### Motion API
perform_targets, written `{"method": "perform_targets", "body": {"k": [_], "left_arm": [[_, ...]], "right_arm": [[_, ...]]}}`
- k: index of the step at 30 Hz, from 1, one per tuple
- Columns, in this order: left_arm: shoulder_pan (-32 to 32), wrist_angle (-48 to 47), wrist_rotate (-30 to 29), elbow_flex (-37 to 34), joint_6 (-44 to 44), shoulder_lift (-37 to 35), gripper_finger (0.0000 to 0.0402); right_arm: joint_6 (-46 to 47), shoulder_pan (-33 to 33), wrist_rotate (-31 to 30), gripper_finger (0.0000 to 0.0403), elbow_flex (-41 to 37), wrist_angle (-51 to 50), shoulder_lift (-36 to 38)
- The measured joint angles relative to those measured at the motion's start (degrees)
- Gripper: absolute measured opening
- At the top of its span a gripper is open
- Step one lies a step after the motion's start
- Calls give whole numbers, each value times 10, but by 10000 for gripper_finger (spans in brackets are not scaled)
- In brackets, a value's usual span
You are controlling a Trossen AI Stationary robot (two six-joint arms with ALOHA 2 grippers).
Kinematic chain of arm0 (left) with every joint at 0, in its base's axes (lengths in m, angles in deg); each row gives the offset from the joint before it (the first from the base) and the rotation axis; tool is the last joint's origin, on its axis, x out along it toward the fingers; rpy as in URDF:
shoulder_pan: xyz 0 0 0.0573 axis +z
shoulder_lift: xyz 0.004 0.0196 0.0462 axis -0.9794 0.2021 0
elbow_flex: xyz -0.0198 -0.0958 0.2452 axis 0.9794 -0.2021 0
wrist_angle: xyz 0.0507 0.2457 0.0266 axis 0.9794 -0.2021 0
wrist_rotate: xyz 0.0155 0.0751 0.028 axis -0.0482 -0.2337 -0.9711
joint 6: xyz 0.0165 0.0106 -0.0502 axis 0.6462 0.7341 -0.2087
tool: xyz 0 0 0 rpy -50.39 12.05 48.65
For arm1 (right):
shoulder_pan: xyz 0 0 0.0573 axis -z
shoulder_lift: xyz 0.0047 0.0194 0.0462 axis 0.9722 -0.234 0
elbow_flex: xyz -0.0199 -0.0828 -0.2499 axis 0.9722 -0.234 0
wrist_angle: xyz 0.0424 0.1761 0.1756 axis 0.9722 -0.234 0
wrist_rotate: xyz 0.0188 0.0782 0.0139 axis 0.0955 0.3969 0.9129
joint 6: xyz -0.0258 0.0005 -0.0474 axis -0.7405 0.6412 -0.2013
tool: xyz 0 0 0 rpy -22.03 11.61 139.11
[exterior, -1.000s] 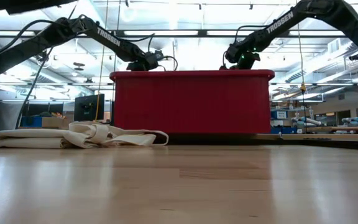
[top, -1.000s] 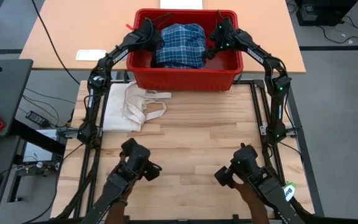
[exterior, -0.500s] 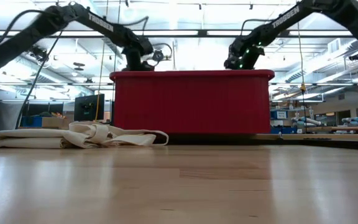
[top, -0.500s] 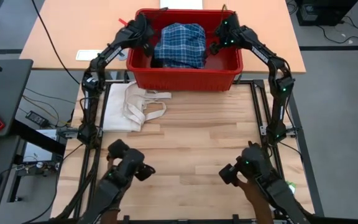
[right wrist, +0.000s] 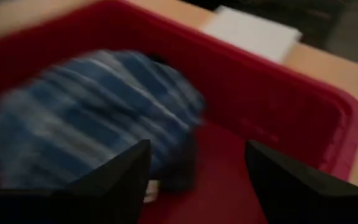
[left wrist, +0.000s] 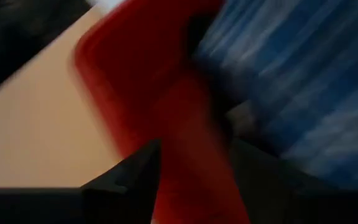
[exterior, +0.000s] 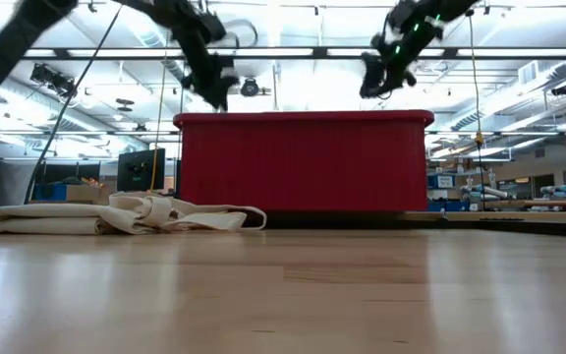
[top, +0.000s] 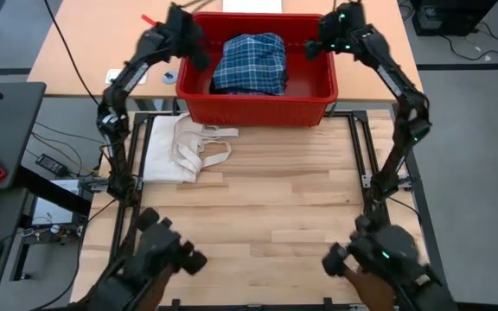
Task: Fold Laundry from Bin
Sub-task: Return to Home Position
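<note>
2 black jointed arms: left arm [top: 126, 76], right arm [top: 387, 67] with green lights.

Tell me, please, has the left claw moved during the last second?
Yes: the left claw has lifted above the rim of the red bin, drifting left.

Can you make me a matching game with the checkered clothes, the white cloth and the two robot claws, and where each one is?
Things:
1. plaid clothes
2. cream cloth
3. left end effector
4. right end effector

Places:
A. above the right end of the red bin
B. lying on the wooden table
C. inside the red bin
D. above the left end of the red bin

Pairs: 1-C, 2-B, 3-D, 4-A.
</note>
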Motion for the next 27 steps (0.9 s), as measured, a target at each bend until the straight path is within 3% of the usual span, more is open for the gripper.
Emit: {"method": "perform_targets", "body": {"k": [2, 6, 9, 14, 20, 27], "left_arm": [[-1, -2, 69, 1, -27, -27, 192], [-9, -9, 94, -2, -32, -69, 175], [-17, -23, 141, -1, -40, -104, 159], [-54, -79, 170, -1, -41, -135, 132], [-126, -92, 216, -2, -41, -136, 109], [-247, -93, 217, -3, -44, -116, 104]], "right_arm": [[2, -4, 33, 268, 0, -8, 28], [5, -4, 99, 265, -1, -36, 86], [4, -3, 108, 256, -43, -51, 146], [48, -4, 110, 232, -219, 11, 277], [186, -25, 127, 216, -447, 129, 451], [285, -87, 111, 215, -590, 169, 622]]}}
